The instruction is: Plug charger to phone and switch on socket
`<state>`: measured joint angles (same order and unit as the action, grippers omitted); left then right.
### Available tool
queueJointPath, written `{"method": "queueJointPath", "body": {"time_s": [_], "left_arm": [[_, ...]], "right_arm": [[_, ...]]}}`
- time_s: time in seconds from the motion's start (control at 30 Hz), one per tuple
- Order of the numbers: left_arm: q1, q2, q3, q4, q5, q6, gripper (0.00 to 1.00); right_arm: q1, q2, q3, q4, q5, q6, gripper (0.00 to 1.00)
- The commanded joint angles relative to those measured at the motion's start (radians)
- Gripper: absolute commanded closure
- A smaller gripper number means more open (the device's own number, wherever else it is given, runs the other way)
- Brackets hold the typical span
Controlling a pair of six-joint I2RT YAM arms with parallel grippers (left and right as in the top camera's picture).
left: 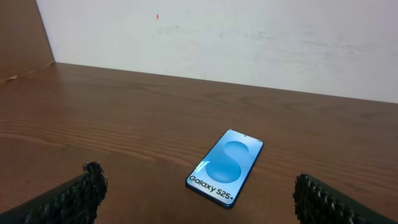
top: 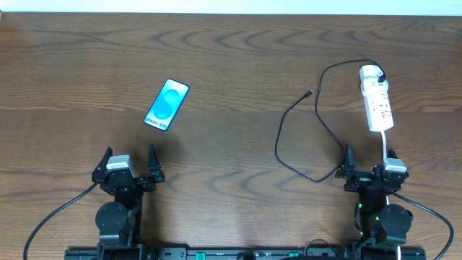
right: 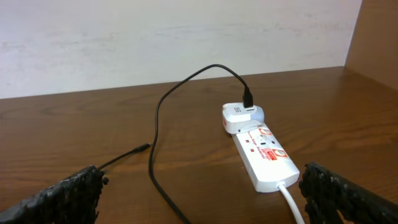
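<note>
The charger [right: 153, 134] and the cord [right: 290, 200] run off the right wrist view's bottom edge; whether the socket [right: 264, 155] is on is too small to tell.

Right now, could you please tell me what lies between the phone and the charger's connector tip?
Nothing: in the overhead view only bare wooden table separates the phone from the charger's connector tip.

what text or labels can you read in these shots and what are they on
"Galaxy S25+": dark letters on the blue screen of the phone, clear in the left wrist view.
Red print on the white power strip: too small and blurred to read.
No other text shows.
</note>
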<state>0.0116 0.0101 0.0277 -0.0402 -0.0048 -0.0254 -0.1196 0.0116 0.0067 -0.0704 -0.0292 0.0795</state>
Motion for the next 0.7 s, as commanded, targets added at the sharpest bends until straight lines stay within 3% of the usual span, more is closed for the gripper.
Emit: {"method": "queueJointPath", "body": {"time_s": [0.0, 0.67], "left_arm": [[0.004, -0.006, -0.024, -0.03, 0.002, 0.006, 0.02], [0.004, -0.006, -0.014, -0.034, 0.021, -0.005, 0.02]], "right_arm": [[0.008, -0.006, -0.001, -0.004, 0.0, 0.009, 0.01], [0.008, -0.006, -0.001, -0.004, 0.0, 0.009, 0.01]]}}
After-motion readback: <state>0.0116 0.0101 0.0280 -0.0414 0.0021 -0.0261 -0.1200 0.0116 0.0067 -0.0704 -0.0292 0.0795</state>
